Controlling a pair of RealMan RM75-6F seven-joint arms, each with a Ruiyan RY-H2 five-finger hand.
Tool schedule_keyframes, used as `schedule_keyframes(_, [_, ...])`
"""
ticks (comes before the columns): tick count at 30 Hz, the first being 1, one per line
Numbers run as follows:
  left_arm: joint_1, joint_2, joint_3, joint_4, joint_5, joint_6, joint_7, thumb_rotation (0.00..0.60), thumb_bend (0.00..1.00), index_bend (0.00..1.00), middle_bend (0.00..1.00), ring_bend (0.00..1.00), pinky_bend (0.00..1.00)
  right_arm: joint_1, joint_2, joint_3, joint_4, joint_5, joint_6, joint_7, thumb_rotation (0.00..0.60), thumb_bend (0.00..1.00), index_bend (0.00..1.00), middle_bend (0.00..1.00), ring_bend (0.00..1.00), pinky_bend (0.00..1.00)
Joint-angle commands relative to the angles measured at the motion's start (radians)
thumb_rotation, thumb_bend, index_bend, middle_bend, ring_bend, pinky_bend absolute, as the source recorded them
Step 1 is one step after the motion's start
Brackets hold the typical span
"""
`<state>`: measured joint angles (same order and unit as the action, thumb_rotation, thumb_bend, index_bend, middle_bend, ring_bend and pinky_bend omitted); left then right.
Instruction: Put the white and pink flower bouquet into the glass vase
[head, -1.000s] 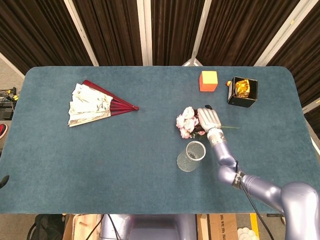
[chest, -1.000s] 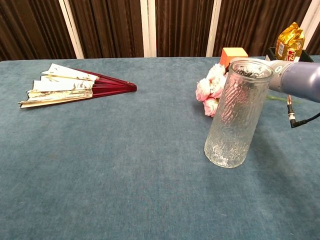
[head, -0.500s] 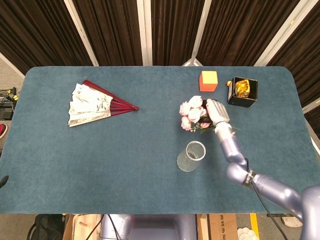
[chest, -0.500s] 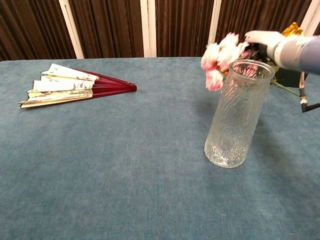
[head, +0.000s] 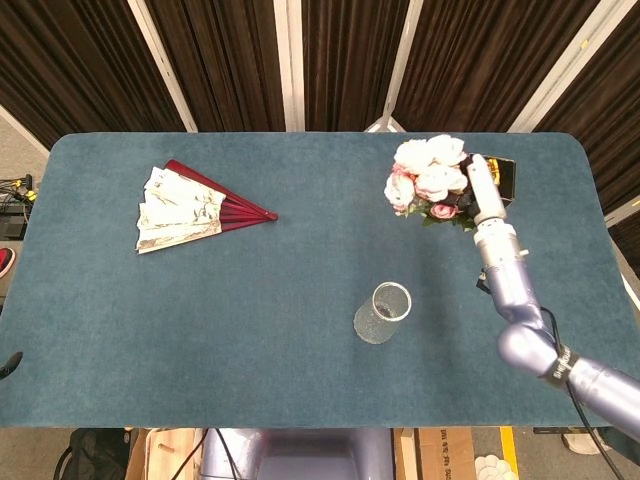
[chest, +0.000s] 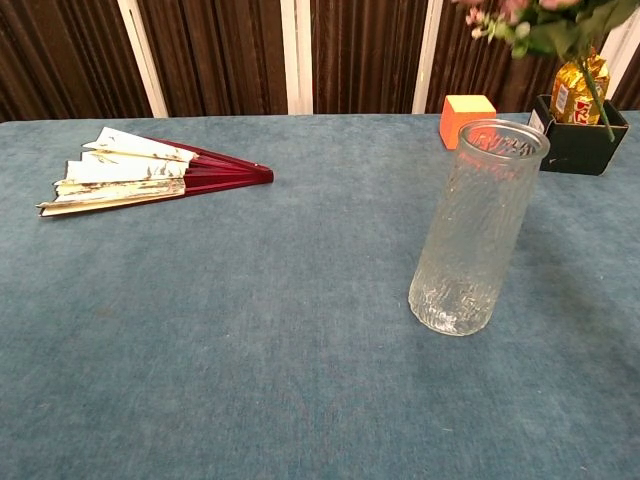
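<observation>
Dark curtains with pale vertical strips back a table covered in blue-green felt. White and pink flower bouquet (head: 428, 178) is up in the air now, near the table's far right corner, gripped at the stems by my right hand (head: 487, 195), fingers closed around them. A second ago it lay flat on the felt just behind the glass vase (head: 382, 313); half a second ago it was already clear of the surface. Now it rides high, with only leaves, small buds and one hanging stem (chest: 598, 95) showing at the top of the chest view. So the pick is done and the lift is done; insertion is not. Vase stands upright and empty, mid-table toward the near edge, well apart from the flowers. My guess is the stems still need turning downward and bringing over the mouth.

My left hand shows only as a dark tip at the left edge of the head view.

Outward: orange cube (chest: 467, 117) and a black box (chest: 582, 137) holding a gold foil packet (chest: 580, 85) sit by the far right corner; a folding fan (head: 195, 208) lies toward the far left. Packet has a red label, too small to read. Other writing shows on my right arm's band and a cardboard box below the table.
</observation>
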<state>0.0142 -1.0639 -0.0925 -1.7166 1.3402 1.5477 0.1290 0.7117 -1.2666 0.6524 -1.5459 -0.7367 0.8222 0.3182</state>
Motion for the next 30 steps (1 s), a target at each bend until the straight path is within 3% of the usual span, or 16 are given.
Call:
schedule_keyframes(1, [0.001, 0.005, 0.002, 0.002, 0.005, -0.001, -0.013, 0.6, 0.25, 0.11, 0.0, 0.0, 0.03, -0.064, 0.081, 0.076, -0.151, 0.047, 0.097, 0.04, 0.6, 0.5, 0.66, 0.57, 0.54, 0.14])
schedule_keyframes(4, [0.001, 0.01, 0.005, 0.004, 0.013, -0.003, -0.029, 0.6, 0.25, 0.11, 0.0, 0.0, 0.03, -0.101, 0.14, 0.144, -0.284, 0.132, 0.117, 0.1, 0.6, 0.5, 0.66, 0.57, 0.54, 0.14])
schedule_keyframes(13, [0.001, 0.021, 0.006, 0.013, 0.03, -0.003, -0.078, 0.6, 0.25, 0.11, 0.0, 0.0, 0.03, -0.114, 0.304, 0.281, -0.599, 0.454, 0.211, 0.108, 0.6, 0.5, 0.67, 0.57, 0.52, 0.14])
schedule_keyframes(22, [-0.001, 0.031, 0.001, 0.025, 0.024, -0.012, -0.115, 0.6, 0.25, 0.11, 0.0, 0.0, 0.03, -0.059, 0.367, 0.36, -0.699, 0.666, 0.254, 0.151, 0.6, 0.51, 0.67, 0.57, 0.52, 0.14])
schedule_keyframes(30, [0.005, 0.038, 0.0, 0.029, 0.026, -0.003, -0.14, 0.6, 0.25, 0.11, 0.0, 0.0, 0.03, -0.039, 0.364, 0.357, -0.76, 0.686, 0.289, 0.182, 0.6, 0.52, 0.67, 0.57, 0.51, 0.14])
